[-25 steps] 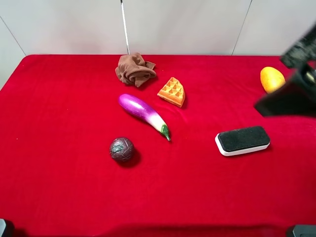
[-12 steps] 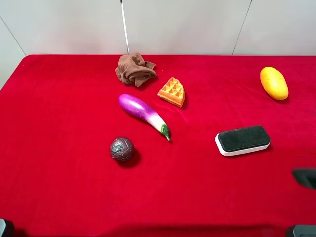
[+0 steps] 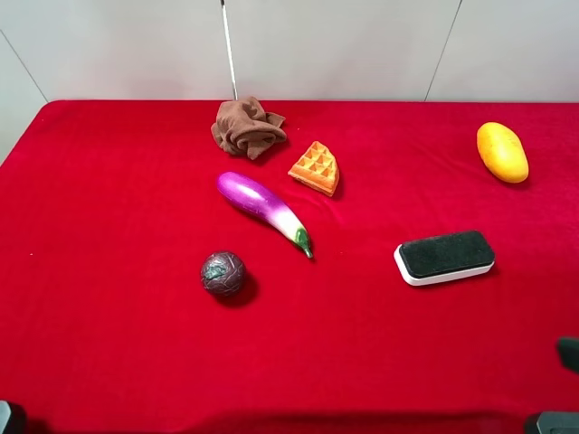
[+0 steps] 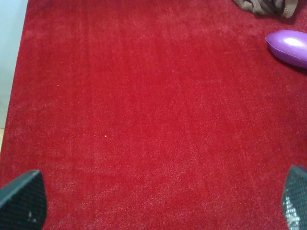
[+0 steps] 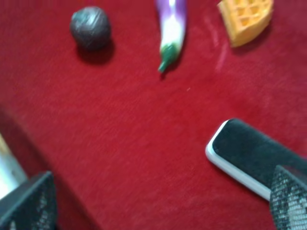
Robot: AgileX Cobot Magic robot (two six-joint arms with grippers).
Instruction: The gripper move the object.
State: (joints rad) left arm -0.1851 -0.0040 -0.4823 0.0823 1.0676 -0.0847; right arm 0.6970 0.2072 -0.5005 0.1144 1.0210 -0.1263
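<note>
The purple eggplant [image 3: 264, 211] lies on the red cloth near the middle, its green stem tip toward the front right. In the left wrist view only its rounded purple end [image 4: 289, 46] shows, far from my left gripper [image 4: 158, 203], whose jaws stand wide open and empty over bare cloth. In the right wrist view the eggplant [image 5: 171, 26] lies well ahead of my right gripper [image 5: 160, 201], which is also open and empty. In the exterior high view only a dark sliver of the right arm [image 3: 570, 353] shows at the right edge.
A dark round ball [image 3: 223, 273] lies in front of the eggplant. An orange waffle [image 3: 316, 167] and a crumpled brown cloth [image 3: 248, 127] lie behind it. A black-and-white eraser [image 3: 444, 257] is at the right, close to a right fingertip [image 5: 289, 197]. A yellow mango [image 3: 502, 152] is at the far right.
The right arm has drawn back from the upper right, down to the lower right edge of the view, uncovering the mango. The eggplant and the other things have not moved.
</note>
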